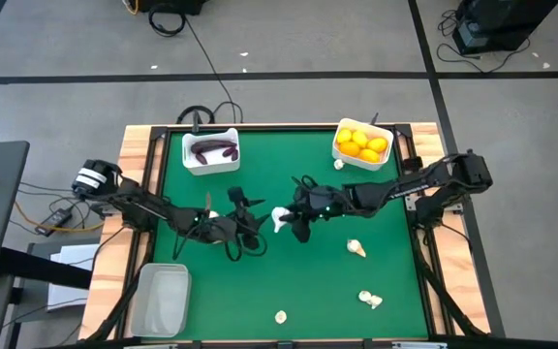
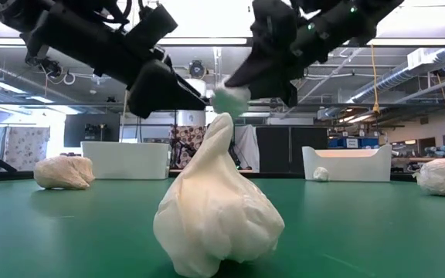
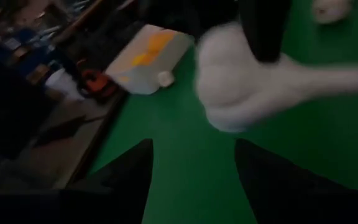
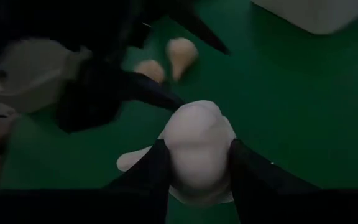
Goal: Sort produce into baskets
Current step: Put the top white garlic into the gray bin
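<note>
My right gripper [image 1: 292, 220] is shut on a cream-white garlic bulb [image 1: 281, 219], lifted above the middle of the green table; the low view shows the bulb [image 2: 230, 98] in the air. My left gripper [image 1: 257, 223] stands just to the left of the bulb, open, with nothing between its fingers [image 3: 135, 177]; the bulb [image 3: 241, 81] hangs in front of it. A white basket [image 1: 209, 151] at the far left holds dark purple eggplants. A white basket [image 1: 361, 145] at the far right holds yellow-orange citrus. A translucent basket [image 1: 160, 299] stands at the near left. My right gripper pinches the garlic's round body [image 4: 197, 152] between its two fingers [image 4: 151, 174], one on each side. The fingers come from the table's right, slanting down. The bulb is lifted clear of the table, and its pointed tip [image 3: 353, 78] sticks out sideways.
More garlic bulbs lie on the green mat: one right of centre [image 1: 356, 249], one near right [image 1: 370, 300], one at the near edge [image 1: 281, 316] filling the low view's foreground [image 2: 219, 208], and a small one [image 1: 339, 165] beside the citrus basket.
</note>
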Action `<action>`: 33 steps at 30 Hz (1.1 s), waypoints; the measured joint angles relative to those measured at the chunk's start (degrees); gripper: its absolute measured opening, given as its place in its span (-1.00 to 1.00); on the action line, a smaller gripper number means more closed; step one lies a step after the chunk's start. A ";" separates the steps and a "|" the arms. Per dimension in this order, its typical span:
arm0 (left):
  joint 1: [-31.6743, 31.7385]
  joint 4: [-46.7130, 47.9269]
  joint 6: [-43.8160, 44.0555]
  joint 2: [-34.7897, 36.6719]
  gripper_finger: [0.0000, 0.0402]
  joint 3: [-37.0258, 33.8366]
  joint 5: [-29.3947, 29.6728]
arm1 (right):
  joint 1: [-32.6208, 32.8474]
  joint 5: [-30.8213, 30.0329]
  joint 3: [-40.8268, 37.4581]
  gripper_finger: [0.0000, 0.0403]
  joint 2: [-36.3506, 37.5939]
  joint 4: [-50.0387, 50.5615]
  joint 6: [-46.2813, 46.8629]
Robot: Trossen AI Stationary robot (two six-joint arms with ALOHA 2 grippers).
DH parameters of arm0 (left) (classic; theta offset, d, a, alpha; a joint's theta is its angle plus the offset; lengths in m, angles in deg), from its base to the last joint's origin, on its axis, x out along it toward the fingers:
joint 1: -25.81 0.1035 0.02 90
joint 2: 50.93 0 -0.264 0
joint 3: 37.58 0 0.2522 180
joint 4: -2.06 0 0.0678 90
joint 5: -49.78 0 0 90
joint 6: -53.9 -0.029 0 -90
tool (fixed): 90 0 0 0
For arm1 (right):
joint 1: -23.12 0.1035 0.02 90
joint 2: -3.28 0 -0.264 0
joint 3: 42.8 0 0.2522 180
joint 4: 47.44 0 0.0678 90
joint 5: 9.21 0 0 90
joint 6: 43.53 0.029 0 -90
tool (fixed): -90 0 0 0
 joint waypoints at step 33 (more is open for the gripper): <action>0.11 -10.85 -4.95 -0.11 -0.18 -0.26 -24.34 | 3.45 4.53 -0.09 -0.17 0.04 -5.79 -5.09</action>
